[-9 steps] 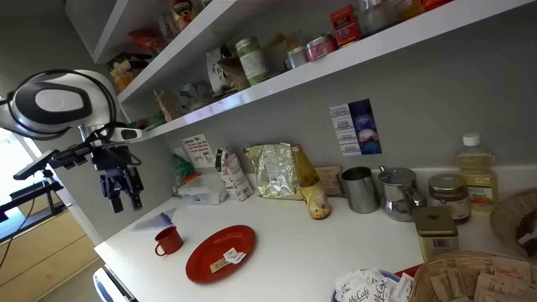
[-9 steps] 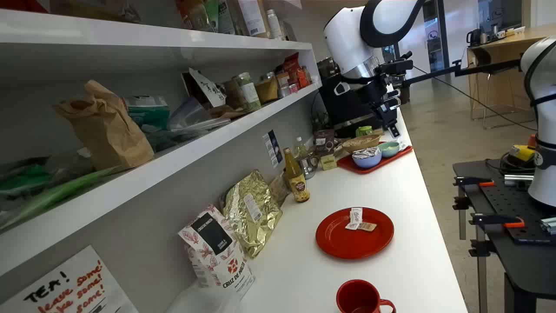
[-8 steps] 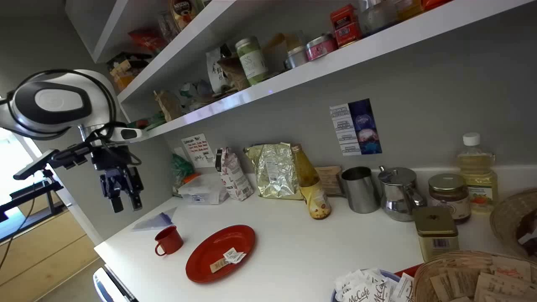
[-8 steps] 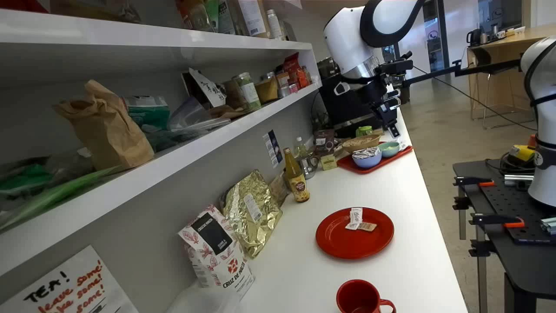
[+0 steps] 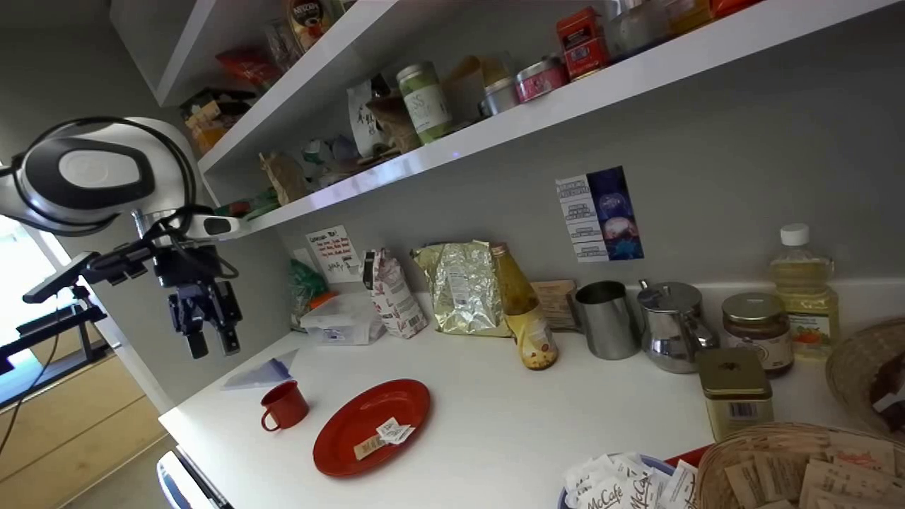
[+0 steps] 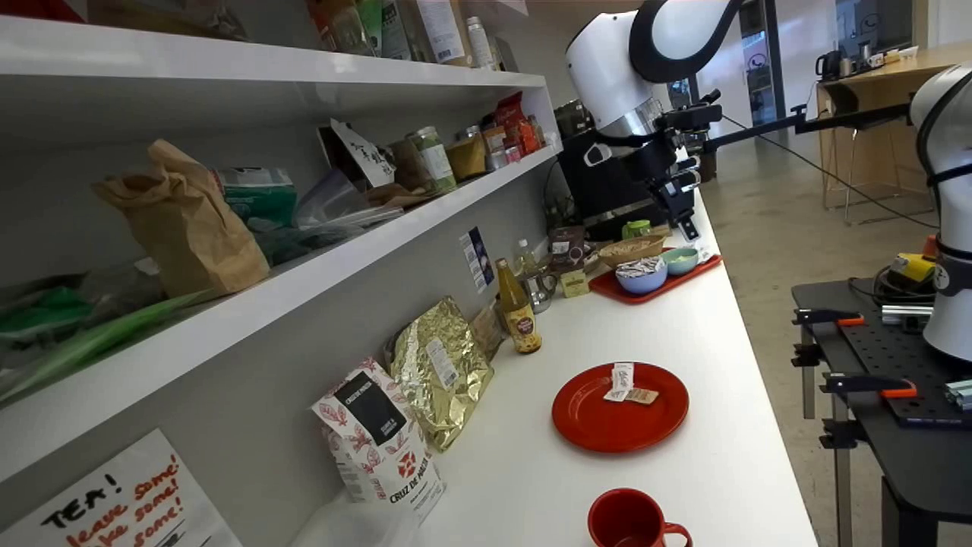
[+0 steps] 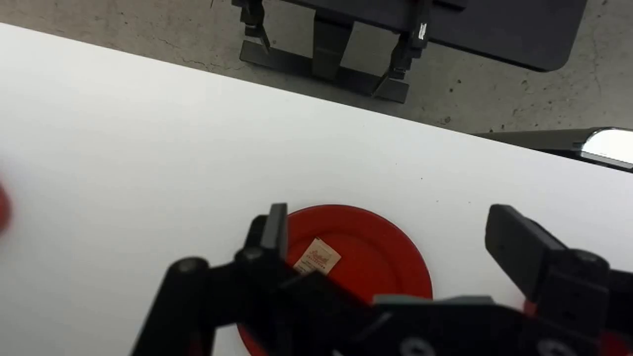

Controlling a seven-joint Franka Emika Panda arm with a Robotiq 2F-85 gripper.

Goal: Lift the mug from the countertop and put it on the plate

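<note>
Two red pieces, a mug (image 5: 286,404) and a plate (image 5: 339,440), are seen set apart on a white counter (image 5: 495,417). The mug is stood upright near the plate, its handle turned toward the front edge. White and brown packets (image 5: 394,432) are laid on the plate. The arm (image 5: 106,170) is held high over the counter, and its gripper (image 7: 389,228) is spread wide and pointed down. In the wrist view, part of the plate is covered by the gripper; at the left border a red blur (image 7: 3,208) cannot be identified. The mug is placed well below the gripper, apart from it, as shown in both exterior views. Along the wall (image 5: 714,184) are lined a tub (image 5: 343,326), a printed bag (image 5: 397,297), a foil bag (image 5: 461,290), a bottle (image 5: 534,329), a jug (image 5: 609,325), a teapot (image 5: 668,329) and a jar (image 5: 758,336), with a tin (image 5: 737,404) set in front of the jar. A shelf (image 5: 424,166) above is crowded with goods (image 5: 424,106). In an exterior view, a blue bowl (image 6: 642,283) and a green bowl (image 6: 681,263) are held on a red tray (image 6: 624,296), and a handwritten sign (image 6: 125,497) is partly cut off at the lower left.
</note>
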